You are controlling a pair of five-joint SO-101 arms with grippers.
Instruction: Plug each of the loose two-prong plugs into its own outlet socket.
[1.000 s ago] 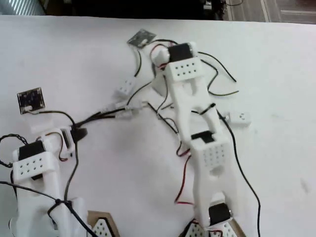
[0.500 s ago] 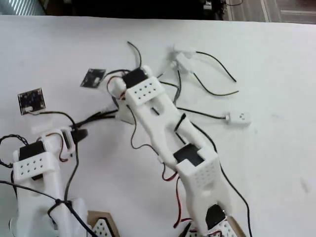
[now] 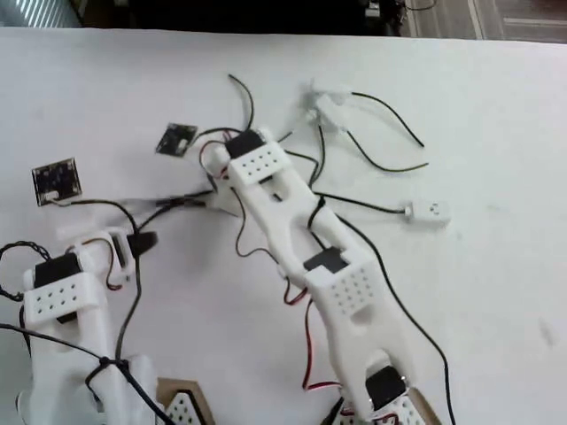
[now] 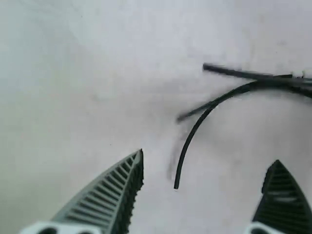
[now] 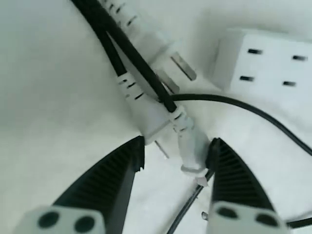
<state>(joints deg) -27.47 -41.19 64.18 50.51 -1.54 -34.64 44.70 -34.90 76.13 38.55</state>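
Left arm (image 3: 60, 297) is sitting at the lower left of the worktop (image 3: 496, 106). Left tool (image 4: 208, 158) is hanging wide open, holding nothing, over a bare patch where a loose black cable (image 4: 192, 129) is curving across, its cut end lying between the fingers. Right arm (image 3: 310, 230) is stretching from bottom centre up toward the middle, its head over the cable bundle. Right tool (image 5: 178, 141) is standing part open, straddling plugs and gripping nothing. First plug (image 5: 146, 114) is lying flat on the worktop, its prong showing bare between the fingers. Second plug (image 5: 190, 146) is lying just beside one finger; cannot tell if it is touching. Third plug (image 5: 151, 41) is lying farther off, its bare prongs pointing toward the outlet (image 5: 263, 63) but staying apart from it. The outlet is showing open slots with nothing plugged in. Farther right, a white block (image 3: 330, 108) is lying among thin cables near the top, and a small block (image 3: 427, 211) is sitting on a cable end.
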